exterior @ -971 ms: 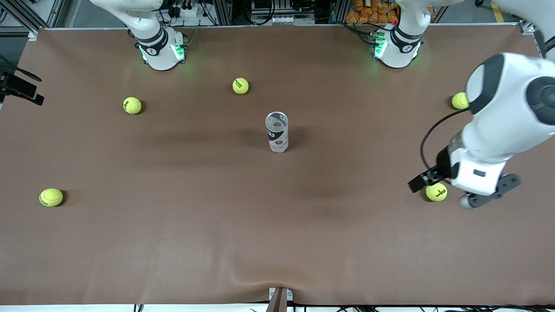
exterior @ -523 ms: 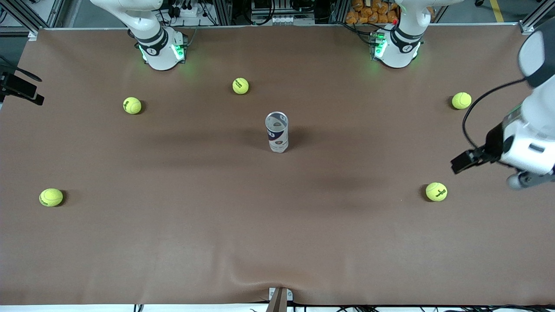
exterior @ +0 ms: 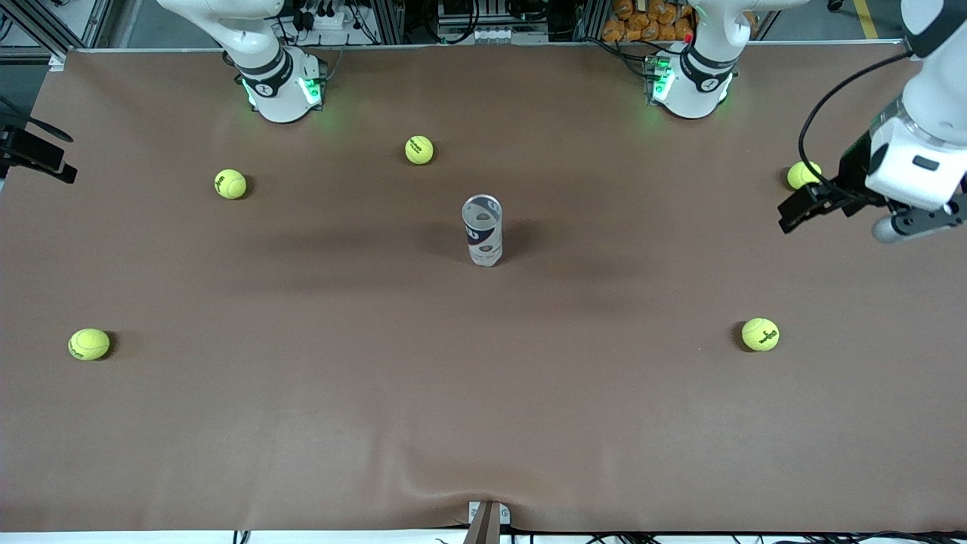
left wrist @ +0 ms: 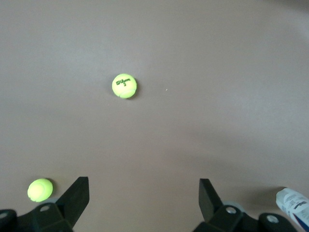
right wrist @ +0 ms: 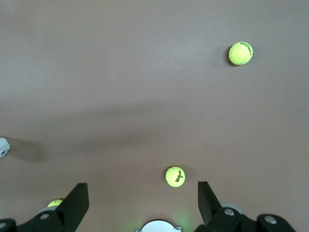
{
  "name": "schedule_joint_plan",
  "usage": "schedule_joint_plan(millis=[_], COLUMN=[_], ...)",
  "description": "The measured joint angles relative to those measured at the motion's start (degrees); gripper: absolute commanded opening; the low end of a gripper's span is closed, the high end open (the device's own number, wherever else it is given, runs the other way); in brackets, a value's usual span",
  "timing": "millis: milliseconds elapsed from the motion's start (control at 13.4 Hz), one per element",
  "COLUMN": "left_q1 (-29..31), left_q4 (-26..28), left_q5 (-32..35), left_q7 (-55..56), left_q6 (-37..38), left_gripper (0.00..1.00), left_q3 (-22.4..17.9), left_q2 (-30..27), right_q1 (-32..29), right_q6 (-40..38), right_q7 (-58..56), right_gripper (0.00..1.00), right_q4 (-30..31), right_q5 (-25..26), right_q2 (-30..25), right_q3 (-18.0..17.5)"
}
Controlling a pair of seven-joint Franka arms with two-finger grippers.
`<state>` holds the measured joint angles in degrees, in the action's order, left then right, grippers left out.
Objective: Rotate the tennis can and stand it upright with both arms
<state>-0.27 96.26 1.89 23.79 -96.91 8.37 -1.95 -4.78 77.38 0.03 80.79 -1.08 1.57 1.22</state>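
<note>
The tennis can (exterior: 482, 230) stands upright near the middle of the brown surface (exterior: 483, 393), open silver rim up, with nothing touching it. A corner of it also shows at the edge of the left wrist view (left wrist: 294, 204).

The left tool (exterior: 802, 207) hangs in the air at the left arm's end of the surface, over a bare spot well away from any tennis ball. In the left wrist view its two fingers (left wrist: 77, 195) stand wide apart – released, with only bare surface between them – and the ball nearer the front camera (left wrist: 124, 86) lies well clear of them.

The right tool (right wrist: 140, 205) can be seen only in part in the front view, at the far left edge. Its own wrist view has the fingers (right wrist: 208, 198) spread wide and empty, high over the surface, looking down on its base and on three balls (right wrist: 175, 176) (right wrist: 240, 53).

Five balls lie scattered around the can, all well apart from it: two toward the right arm's end (exterior: 230, 183) (exterior: 89, 344), one near the bases (exterior: 419, 149), and two toward the left arm's end, one of them (exterior: 760, 334) nearer the front camera.
</note>
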Motion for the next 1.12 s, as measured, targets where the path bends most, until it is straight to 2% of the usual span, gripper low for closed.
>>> schedule_joint_plan(millis=[149, 373, 1120], left_q1=[-0.2, -0.7, -1.7], left_q4=[0.4, -2.8, -4.0], left_q5=[0.0, 0.0, -1.2], left_q7=[-3.7, -8.9, -18.0], left_q6=[-1.0, -1.7, -1.7], left_gripper=[1.0, 1.0, 1.0], left_q3=[-1.9, -6.4, -8.7], left_q2=[-0.9, 0.3, 1.2], right_q1=[0.0, 0.0, 0.0], right_q6=[0.0, 0.0, 0.0], right_q7=[-0.2, -0.3, -0.3], right_gripper=[1.0, 1.0, 1.0], right_q4=[0.0, 0.0, 0.0], right_q5=[0.0, 0.0, 0.0], right_q2=[0.0, 0.0, 0.0], right_q3=[0.0, 0.0, 0.0])
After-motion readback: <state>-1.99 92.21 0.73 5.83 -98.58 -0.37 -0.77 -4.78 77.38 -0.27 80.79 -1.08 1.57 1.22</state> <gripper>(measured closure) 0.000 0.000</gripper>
